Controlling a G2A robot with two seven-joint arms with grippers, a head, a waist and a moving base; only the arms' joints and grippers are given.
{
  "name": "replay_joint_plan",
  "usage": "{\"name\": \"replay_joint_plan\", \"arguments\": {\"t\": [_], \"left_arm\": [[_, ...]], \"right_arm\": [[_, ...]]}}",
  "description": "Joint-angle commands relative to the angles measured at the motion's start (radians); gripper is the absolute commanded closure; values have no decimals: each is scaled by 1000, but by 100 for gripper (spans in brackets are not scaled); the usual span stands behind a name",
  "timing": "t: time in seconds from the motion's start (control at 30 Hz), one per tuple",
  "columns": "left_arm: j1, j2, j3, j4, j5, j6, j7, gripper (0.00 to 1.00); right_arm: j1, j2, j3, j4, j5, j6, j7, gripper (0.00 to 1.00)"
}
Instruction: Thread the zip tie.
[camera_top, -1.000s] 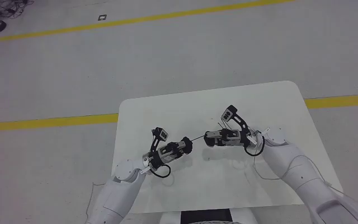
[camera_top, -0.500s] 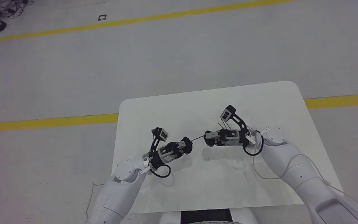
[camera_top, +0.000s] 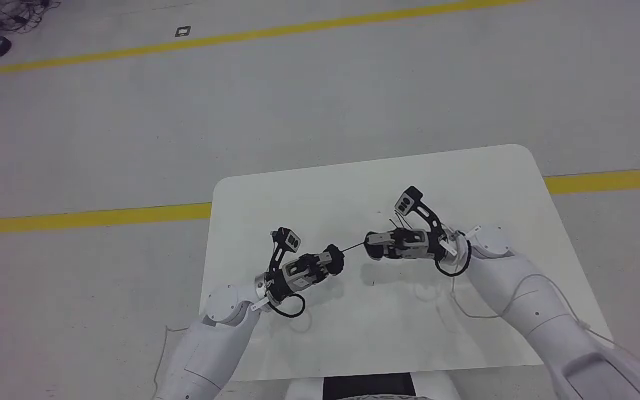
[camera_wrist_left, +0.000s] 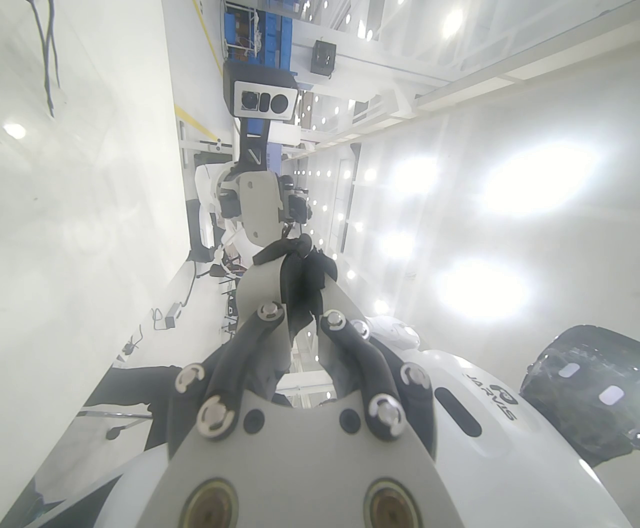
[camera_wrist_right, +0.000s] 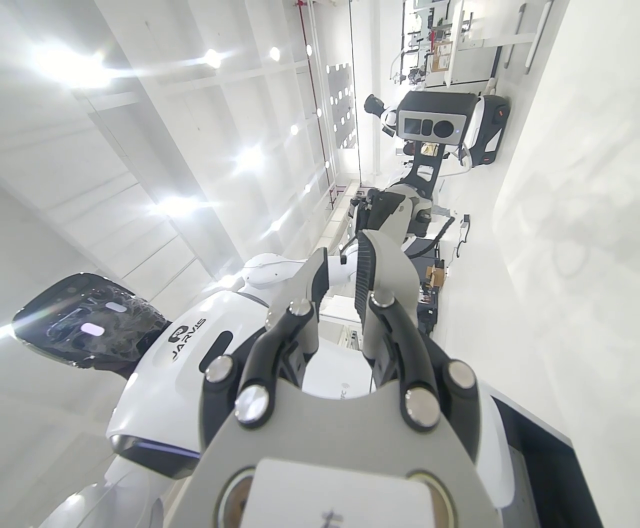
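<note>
The white rounded-corner counter (camera_top: 480, 180) carries both arms, their tips facing each other near its middle. The thin black plastic zip tie (camera_top: 352, 246) is held in the air above the counter, stretched between the 2 tips. The left end effector (camera_top: 338, 257) is clamped tight on 1 end, with black material pinched between its grey fingers (camera_wrist_left: 260, 285). The right end effector (camera_top: 370, 246) is closed to a narrow gap, with the tie's other end between its tips (camera_wrist_right: 345, 250).
</note>
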Motion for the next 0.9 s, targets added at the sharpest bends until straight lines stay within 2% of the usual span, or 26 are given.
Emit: {"name": "replay_joint_plan", "arguments": {"t": [0.0, 0.27, 0.43, 0.87], "left_arm": [[0, 0, 0, 0, 0, 0, 0, 100], [0, 0, 0, 0, 0, 0, 0, 100], [0, 0, 0, 0, 0, 0, 0, 100], [0, 0, 0, 0, 0, 0, 0, 100]], "right_arm": [[1, -3, 2, 1, 0, 0, 0, 89], [3, -14, 8, 7, -10, 0, 0, 91], [4, -20, 12, 11, -15, 0, 0, 96], [1, -29, 27, 19, -22, 0, 0, 91]]}}
